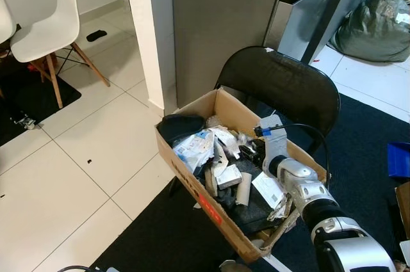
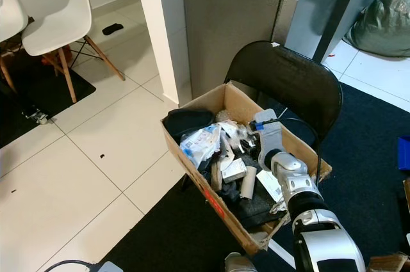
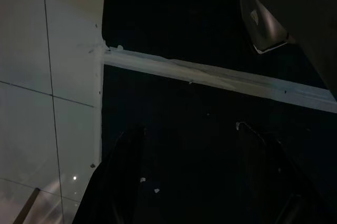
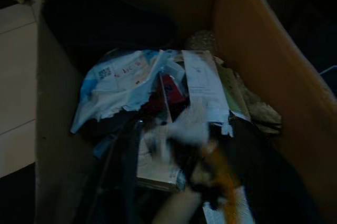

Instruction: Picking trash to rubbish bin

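Cardboard box on black folding chair, already heaped with paper trash. Right gripper inside box; finger state cannot tell. Left gripper spread wide, empty, high over dark rug beside box. Drop-off stage judged; remaining trash unseen.

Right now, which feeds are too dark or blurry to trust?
Both eye views: well lit, sharp on the box and right arm. Left wrist view: very dark, only floor tiles and a pale strip readable. Right wrist view: dim, with blur over the trash near the lens.
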Controlling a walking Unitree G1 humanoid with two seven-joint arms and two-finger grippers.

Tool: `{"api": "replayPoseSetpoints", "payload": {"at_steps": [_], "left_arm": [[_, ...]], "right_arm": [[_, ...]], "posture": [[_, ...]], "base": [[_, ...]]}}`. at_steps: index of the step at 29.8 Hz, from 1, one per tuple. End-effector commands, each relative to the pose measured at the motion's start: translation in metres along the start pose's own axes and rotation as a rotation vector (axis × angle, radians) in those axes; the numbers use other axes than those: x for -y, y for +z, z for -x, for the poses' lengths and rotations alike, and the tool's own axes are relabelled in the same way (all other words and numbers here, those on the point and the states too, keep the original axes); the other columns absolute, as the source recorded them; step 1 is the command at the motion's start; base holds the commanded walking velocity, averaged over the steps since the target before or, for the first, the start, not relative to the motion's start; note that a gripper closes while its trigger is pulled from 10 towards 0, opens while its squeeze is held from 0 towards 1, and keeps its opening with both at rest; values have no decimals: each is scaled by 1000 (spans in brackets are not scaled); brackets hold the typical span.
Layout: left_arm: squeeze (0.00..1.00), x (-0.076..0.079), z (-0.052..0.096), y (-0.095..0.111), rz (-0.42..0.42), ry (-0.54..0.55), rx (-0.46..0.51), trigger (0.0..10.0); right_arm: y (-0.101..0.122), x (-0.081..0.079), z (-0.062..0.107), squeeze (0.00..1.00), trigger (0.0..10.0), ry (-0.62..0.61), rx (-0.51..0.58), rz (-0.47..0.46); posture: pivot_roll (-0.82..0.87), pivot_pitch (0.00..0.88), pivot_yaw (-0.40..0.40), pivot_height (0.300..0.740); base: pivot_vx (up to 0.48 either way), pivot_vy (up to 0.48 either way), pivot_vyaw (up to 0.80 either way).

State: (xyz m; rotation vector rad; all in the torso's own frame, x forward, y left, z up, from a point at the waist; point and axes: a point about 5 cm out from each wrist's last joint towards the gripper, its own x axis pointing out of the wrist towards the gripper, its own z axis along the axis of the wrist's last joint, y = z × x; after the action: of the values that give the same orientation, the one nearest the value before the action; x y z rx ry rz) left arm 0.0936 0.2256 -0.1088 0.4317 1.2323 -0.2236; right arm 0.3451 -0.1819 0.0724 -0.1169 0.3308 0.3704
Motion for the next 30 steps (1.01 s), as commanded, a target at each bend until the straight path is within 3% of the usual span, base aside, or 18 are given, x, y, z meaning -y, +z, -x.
{"api": "replayPoseSetpoints", "payload": {"at_steps": [1,11,12,13,18,30], "left_arm": [[0,1,1,-7,6,-2,-22,10000],[0,1,1,-8,2,-2,-24,10000],[0,1,1,-8,4,-2,-25,10000],[0,1,1,-8,5,-3,-26,10000],[0,2,1,-10,23,-9,-34,10000],[0,2,1,-8,9,-8,-34,10000]], "right_arm": [[-2,4,1,1000,10000,-12,-11,17],[8,-3,3,1000,10000,103,96,-82],[11,-6,4,1000,10000,164,132,-113],[15,-12,7,0,10000,254,171,-152],[17,-28,23,0,10000,526,251,-240],[4,-43,38,0,10000,722,215,-294]], "posture": [[24,90,-5,740],[24,92,-4,740],[22,97,0,740],[22,97,0,740],[22,97,0,740],[16,96,2,740]], "base": [[0,0,0],[0,0,0],[0,0,0],[0,0,0],[0,0,0],[-307,0,0]]}}
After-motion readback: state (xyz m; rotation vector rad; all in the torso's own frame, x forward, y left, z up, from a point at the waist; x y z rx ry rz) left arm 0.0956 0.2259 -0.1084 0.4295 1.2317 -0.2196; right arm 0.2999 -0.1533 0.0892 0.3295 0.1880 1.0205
